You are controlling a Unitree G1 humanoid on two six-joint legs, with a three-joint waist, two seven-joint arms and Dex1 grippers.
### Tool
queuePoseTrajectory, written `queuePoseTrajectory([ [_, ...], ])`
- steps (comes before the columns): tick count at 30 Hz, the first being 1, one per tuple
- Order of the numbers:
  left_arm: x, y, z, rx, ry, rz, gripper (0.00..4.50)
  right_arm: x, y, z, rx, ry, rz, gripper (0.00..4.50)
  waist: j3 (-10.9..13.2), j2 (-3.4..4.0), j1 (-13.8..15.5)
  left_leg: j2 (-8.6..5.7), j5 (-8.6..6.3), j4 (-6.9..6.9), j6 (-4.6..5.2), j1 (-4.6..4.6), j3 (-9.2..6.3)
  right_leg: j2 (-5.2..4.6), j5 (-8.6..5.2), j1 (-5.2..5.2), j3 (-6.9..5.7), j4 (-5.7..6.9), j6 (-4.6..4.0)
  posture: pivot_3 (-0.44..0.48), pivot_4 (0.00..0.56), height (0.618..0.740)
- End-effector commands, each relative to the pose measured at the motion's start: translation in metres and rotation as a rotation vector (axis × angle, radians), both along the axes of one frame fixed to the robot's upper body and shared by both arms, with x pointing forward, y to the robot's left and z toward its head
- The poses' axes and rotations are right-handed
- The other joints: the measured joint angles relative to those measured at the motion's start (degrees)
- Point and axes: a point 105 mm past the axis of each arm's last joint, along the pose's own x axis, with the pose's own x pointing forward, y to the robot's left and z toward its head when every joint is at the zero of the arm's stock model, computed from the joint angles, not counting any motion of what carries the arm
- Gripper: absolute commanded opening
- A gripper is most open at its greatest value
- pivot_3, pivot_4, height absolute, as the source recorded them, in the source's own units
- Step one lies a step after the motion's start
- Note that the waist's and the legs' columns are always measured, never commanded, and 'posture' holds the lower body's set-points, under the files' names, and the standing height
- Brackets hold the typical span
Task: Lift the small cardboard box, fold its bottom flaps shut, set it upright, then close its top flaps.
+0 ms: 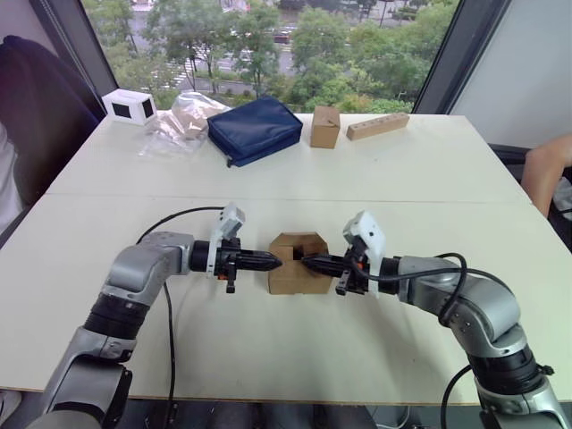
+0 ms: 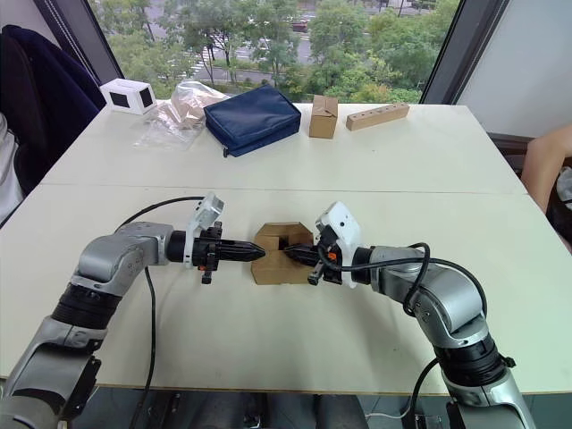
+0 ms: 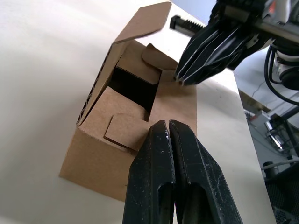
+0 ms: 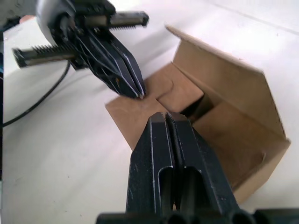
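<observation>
The small cardboard box (image 1: 293, 275) stands on the table's near half, midway between my arms. Its upper flaps are partly folded in with a dark gap between them (image 3: 133, 86), and one flap (image 3: 142, 21) still stands up. My left gripper (image 1: 273, 261) is shut, its tip resting on the box's left top flap (image 3: 124, 130). My right gripper (image 1: 308, 263) is shut too, its tip on the opposite flap (image 4: 140, 116). The two tips nearly meet over the box top. Neither gripper holds anything.
At the table's far side lie a navy pouch (image 1: 255, 128), a taller brown box (image 1: 324, 126), a tan block (image 1: 377, 126), a white box (image 1: 130, 105) and a clear plastic bag (image 1: 179, 121). A person's arm (image 1: 545, 170) shows at the right edge.
</observation>
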Motion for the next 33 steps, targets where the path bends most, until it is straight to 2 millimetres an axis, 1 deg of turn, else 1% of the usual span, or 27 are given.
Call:
queuePoseTrajectory([
  [1,0.001,0.0,-0.001,0.017,-0.011,0.013,0.07,0.001,-0.002,0.051,0.094,-0.126,0.034,0.0,0.0,0.01,-0.01,0.0,0.0,0.0,0.0,0.0,0.01,-0.01,0.0,-0.01,0.0,0.0,0.0,0.0,0.15,0.74],
  [3,-0.001,-0.002,0.001,0.011,-0.016,0.009,0.07,0.01,-0.004,0.064,0.133,-0.137,0.022,0.0,0.0,0.01,-0.04,0.0,0.0,0.0,0.0,0.01,0.0,-0.02,0.0,-0.01,-0.01,0.0,0.0,0.0,0.15,0.74],
  [5,-0.001,-0.003,0.003,0.007,-0.02,0.007,0.07,0.025,-0.004,0.069,0.161,-0.129,-0.005,0.0,0.0,0.01,-0.02,0.0,0.0,-0.01,0.0,0.02,-0.01,-0.03,0.0,0.0,-0.01,0.0,0.0,0.0,0.15,0.74],
  [7,-0.002,-0.004,0.004,0.001,-0.023,0.004,0.07,0.034,-0.003,0.067,0.163,-0.115,-0.017,0.0,0.0,0.01,0.05,0.0,0.0,-0.01,0.0,0.02,-0.01,-0.06,0.0,0.01,-0.03,0.0,0.0,0.0,0.15,0.74],
  [8,-0.003,-0.005,0.005,-0.002,-0.024,0.004,0.07,0.04,-0.002,0.062,0.155,-0.104,-0.026,0.0,0.0,0.01,0.01,-0.03,0.0,-0.03,0.0,0.02,-0.01,-0.11,0.0,0.01,-0.06,0.0,0.0,0.0,0.15,0.74],
  [9,-0.003,-0.006,0.005,-0.004,-0.026,0.005,0.07,0.046,0.0,0.054,0.13,-0.094,-0.035,0.0,0.0,0.01,-0.06,-0.06,-0.01,-0.03,0.01,0.02,0.0,-0.15,0.0,0.0,-0.07,0.0,0.0,0.0,0.15,0.74],
  [11,-0.003,-0.007,0.006,-0.009,-0.032,0.01,0.07,0.053,0.008,0.038,0.099,-0.06,-0.033,0.0,0.0,0.01,-0.13,-0.11,-0.01,-0.04,0.01,0.02,0.02,-0.2,0.0,0.0,-0.07,0.0,0.0,0.0,0.15,0.74],
  [13,-0.003,-0.007,0.007,-0.012,-0.038,0.022,0.07,0.051,0.015,0.026,0.092,-0.027,-0.012,0.0,0.0,0.02,-0.15,-0.13,-0.01,-0.06,0.01,0.01,0.02,-0.23,0.0,-0.02,-0.09,0.0,0.0,0.0,0.15,0.74],
  [14,-0.003,-0.007,0.007,-0.013,-0.04,0.025,0.07,0.05,0.016,0.023,0.094,-0.018,-0.005,0.0,0.0,0.02,-0.13,-0.13,-0.01,-0.06,0.01,0.01,0.02,-0.24,0.0,-0.02,-0.1,0.01,0.0,0.0,0.15,0.74],
  [17,-0.003,-0.006,0.006,-0.012,-0.044,0.042,0.07,0.033,0.02,0.007,0.076,0.027,0.045,0.0,0.0,0.02,0.04,-0.14,-0.01,-0.06,0.02,0.0,0.01,-0.25,0.01,-0.01,-0.13,0.01,0.01,0.0,0.15,0.74],
  [19,-0.003,-0.005,0.006,-0.011,-0.048,0.053,0.07,0.027,0.019,0.003,0.074,0.046,0.054,0.0,0.0,0.02,-0.05,-0.17,-0.02,-0.06,0.04,0.0,0.01,-0.3,0.01,0.0,-0.14,0.0,0.01,0.0,0.15,0.74],
  [22,-0.002,-0.003,0.005,-0.016,-0.047,0.077,0.07,0.018,0.015,-0.009,0.05,0.076,0.058,0.0,0.0,0.02,-0.15,-0.18,-0.03,-0.06,0.05,0.0,0.01,-0.33,0.01,0.0,-0.14,0.0,0.01,0.0,0.15,0.74],
  [25,-0.005,0.002,0.008,-0.016,-0.047,0.081,0.07,0.018,0.011,-0.023,0.021,0.093,0.037,0.0,0.0,0.02,-0.14,-0.17,-0.03,-0.07,0.04,0.02,0.0,-0.33,0.01,0.0,-0.15,0.0,0.01,0.0,0.15,0.74],
  [28,-0.007,0.009,0.015,-0.018,-0.051,0.089,0.07,0.021,0.008,-0.028,0.016,0.1,0.015,0.0,0.0,0.02,-0.2,-0.17,-0.03,-0.08,0.04,0.02,0.0,-0.35,0.0,0.0,-0.15,-0.01,0.0,0.0,0.15,0.74],
  [31,-0.006,0.022,0.028,-0.02,-0.063,0.106,0.07,0.02,0.009,-0.025,0.025,0.089,0.012,0.0,0.01,0.01,-0.33,-0.15,-0.03,-0.1,0.03,0.02,0.0,-0.35,0.0,-0.03,-0.15,-0.01,-0.01,0.0,0.15,0.74],
  [33,-0.003,0.022,0.034,-0.034,-0.07,0.113,0.07,0.018,0.01,-0.022,0.031,0.082,0.015,0.0,0.0,0.02,-0.32,-0.15,-0.03,-0.14,0.02,0.02,0.0,-0.37,0.0,-0.04,-0.16,-0.01,-0.01,0.0,0.15,0.74],
])
